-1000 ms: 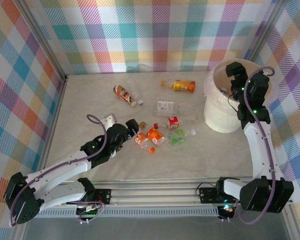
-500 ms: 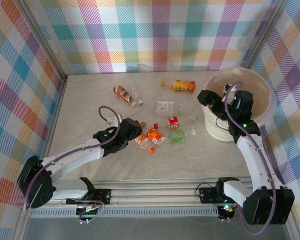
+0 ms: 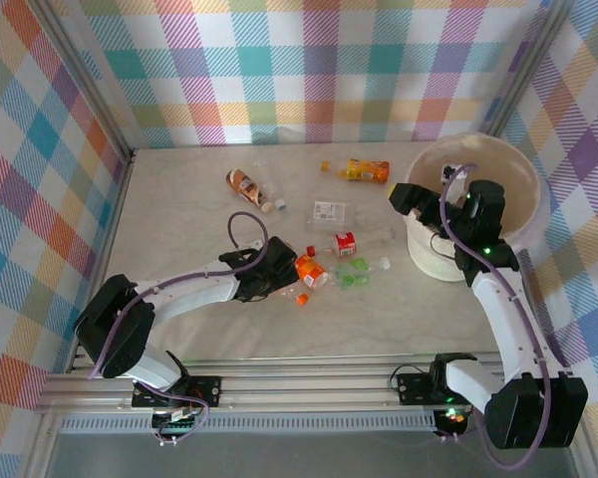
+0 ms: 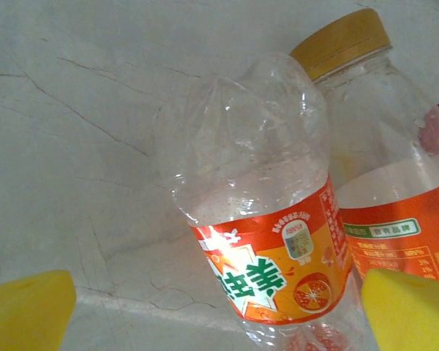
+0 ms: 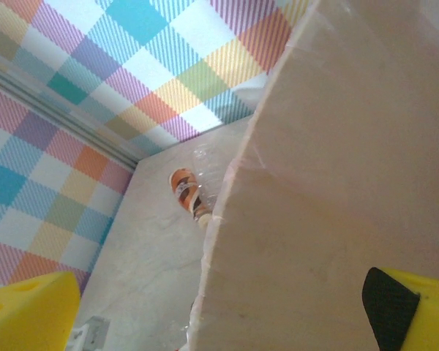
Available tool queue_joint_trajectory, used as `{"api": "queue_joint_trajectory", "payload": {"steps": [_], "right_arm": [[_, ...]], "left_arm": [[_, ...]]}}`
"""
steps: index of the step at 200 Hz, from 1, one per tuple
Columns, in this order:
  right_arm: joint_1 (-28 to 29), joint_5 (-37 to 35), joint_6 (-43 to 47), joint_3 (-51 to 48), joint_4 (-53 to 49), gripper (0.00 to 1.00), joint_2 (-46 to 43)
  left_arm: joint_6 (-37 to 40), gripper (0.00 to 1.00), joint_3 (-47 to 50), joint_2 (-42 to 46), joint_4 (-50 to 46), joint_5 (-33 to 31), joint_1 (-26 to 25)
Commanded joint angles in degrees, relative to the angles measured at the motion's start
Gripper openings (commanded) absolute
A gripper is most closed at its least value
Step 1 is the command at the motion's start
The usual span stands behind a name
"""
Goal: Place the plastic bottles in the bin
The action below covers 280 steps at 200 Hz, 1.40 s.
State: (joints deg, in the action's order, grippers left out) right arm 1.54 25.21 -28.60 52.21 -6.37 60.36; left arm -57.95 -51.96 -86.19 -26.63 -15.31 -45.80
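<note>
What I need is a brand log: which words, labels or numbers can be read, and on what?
"美", beside a white character I cannot make out: orange label, crushed bottle.
Green band, yellow-capped bottle: print too small to read.
Red-labelled bottle, top view: too small to read.

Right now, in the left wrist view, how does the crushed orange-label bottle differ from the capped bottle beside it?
The crushed orange-label bottle has a crumpled clear end; the capped bottle keeps a round shoulder. The crushed one shows no cap there; the capped one wears a yellow-orange cap. Both are clear plastic with orange labels, lying side by side on the table.
</note>
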Motion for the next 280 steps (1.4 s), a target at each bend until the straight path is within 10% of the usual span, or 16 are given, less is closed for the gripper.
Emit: {"api": "queue_joint_trajectory", "payload": {"steps": [1,121,218,280], "right_arm": [[0.17,-3.57,4.83,2.83,-4.58,1.00,3.19],[-0.46,-14.86,10.54,25.27,-11.46,1.00,14.06],[2.28,20.35,13.92,12.66,-9.95,1.00,-8.41],[4.08,17.88,12.07,-0.40,-27.93,1.00,-20.40]], "left_arm": [[-1.46,1.00,-2.25,0.14,0.32,0.39,0.60],[-3.56,1.00,-0.53,0.41,0.00,1.78,-0.03],[-5.79,1.00,-1.96,-6.88,1.38,3.72,-6.86],[-7.96,0.90,0.56,-7.73,5.74,2.97,-6.83]]}}
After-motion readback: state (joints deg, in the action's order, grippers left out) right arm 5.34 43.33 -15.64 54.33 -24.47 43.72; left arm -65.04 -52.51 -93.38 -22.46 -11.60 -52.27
